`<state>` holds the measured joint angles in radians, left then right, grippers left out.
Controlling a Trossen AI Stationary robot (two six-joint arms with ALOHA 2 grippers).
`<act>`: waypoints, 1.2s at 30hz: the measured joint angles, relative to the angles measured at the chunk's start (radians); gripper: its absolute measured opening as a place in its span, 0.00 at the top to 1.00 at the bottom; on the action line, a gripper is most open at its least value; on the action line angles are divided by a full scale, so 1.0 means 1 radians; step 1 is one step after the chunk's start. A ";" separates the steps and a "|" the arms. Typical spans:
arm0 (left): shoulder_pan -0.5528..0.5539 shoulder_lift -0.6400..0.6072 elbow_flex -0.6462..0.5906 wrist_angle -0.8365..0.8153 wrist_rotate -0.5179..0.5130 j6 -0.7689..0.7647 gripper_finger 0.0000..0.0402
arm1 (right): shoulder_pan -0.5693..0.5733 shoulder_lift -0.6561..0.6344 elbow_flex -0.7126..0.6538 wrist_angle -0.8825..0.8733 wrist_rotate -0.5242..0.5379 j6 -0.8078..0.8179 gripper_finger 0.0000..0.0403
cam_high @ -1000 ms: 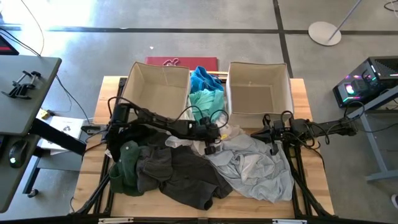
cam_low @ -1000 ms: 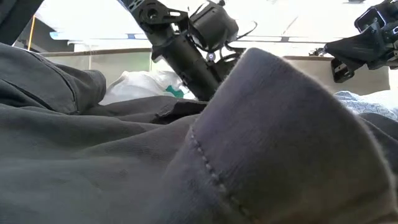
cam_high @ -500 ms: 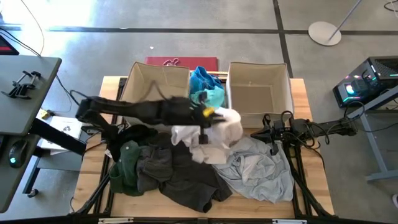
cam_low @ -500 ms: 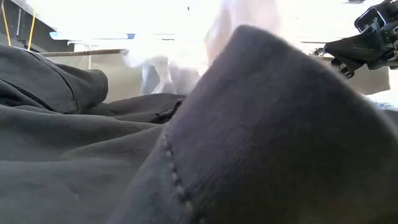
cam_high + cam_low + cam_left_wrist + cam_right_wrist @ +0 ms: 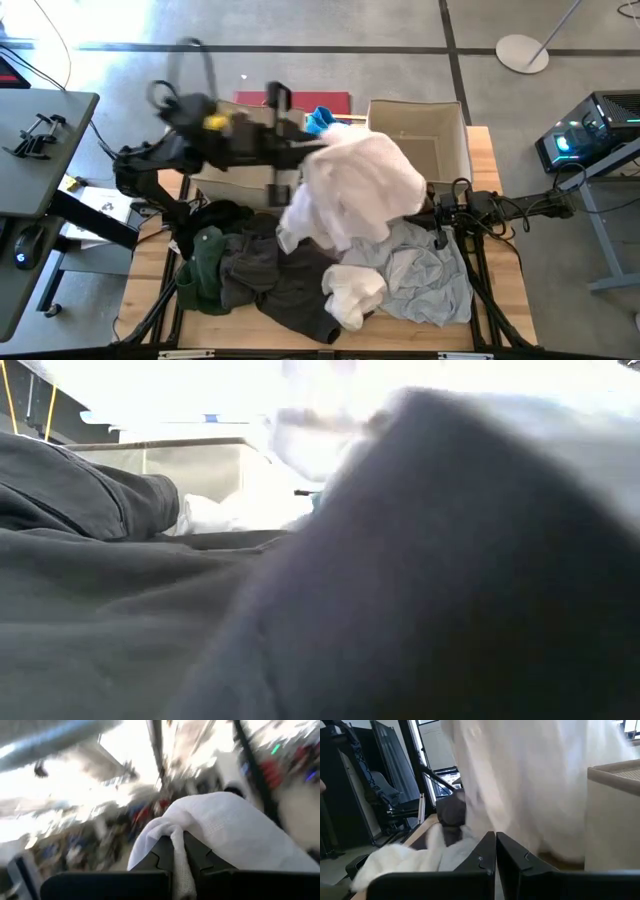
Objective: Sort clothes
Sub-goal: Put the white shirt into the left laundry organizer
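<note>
My left gripper [image 5: 300,152] is raised high over the gap between the two beige bins and is shut on a white garment [image 5: 360,190]. The garment also shows in the left wrist view [image 5: 225,830]. On the table lie the other clothes: a dark green one [image 5: 205,265], charcoal ones [image 5: 290,285], a pale grey one [image 5: 420,275] and a black one [image 5: 215,215]. Teal and blue ones [image 5: 322,118] sit between the bins. My right gripper [image 5: 437,215] waits shut at the table's right, holding nothing. My left gripper pinches a bunched fold of the white garment [image 5: 176,842] between its two fingers. The fingers point about level, slightly upward. The garment billows out beyond them and hangs down. Its lower end [image 5: 355,295] shows over the clothes pile; whether it rests there I cannot tell.
The left bin [image 5: 232,182] and the right bin [image 5: 415,140] stand at the table's far side. A red flat thing [image 5: 335,99] lies behind them. Charcoal cloth [image 5: 300,640] fills the foreground of the low view.
My left gripper has risen steeply from the pile and drawn back toward the table's left and far side, tipping from pointing down to about level. The white garment has come up with it, pulled out of the pile and spread out in the air.
</note>
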<state>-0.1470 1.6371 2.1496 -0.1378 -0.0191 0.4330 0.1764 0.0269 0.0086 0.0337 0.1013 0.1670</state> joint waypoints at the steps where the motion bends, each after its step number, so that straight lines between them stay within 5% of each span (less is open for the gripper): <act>1: -0.008 0.000 0.020 0.022 0.037 -0.012 1.00 | 0.000 0.000 0.000 0.000 0.000 0.000 1.00; 6: -0.045 0.001 0.072 0.202 0.218 -0.135 1.00 | 0.000 0.000 0.000 0.000 0.000 0.000 1.00; 12: -0.074 -0.002 0.078 0.360 0.224 -0.325 1.00 | 0.000 0.000 0.000 0.000 0.000 0.000 1.00; 20: -0.078 0.001 0.066 0.049 0.164 -0.348 1.00 | 0.000 0.000 0.000 0.000 0.000 0.000 1.00; 26: -0.060 0.020 -0.098 -0.020 0.010 -0.342 1.00 | 0.000 0.000 0.000 0.000 0.000 0.000 1.00; 32: -0.027 0.113 -0.178 0.085 0.131 -0.489 1.00 | 0.000 0.002 0.000 0.000 0.000 0.000 1.00; 36: -0.021 0.136 -0.177 -0.037 0.144 -0.489 1.00 | 0.000 0.006 0.000 0.000 0.000 0.000 1.00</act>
<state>-0.1679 1.7729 1.9728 -0.1744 0.1249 -0.0559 0.1764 0.0330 0.0085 0.0338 0.1013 0.1670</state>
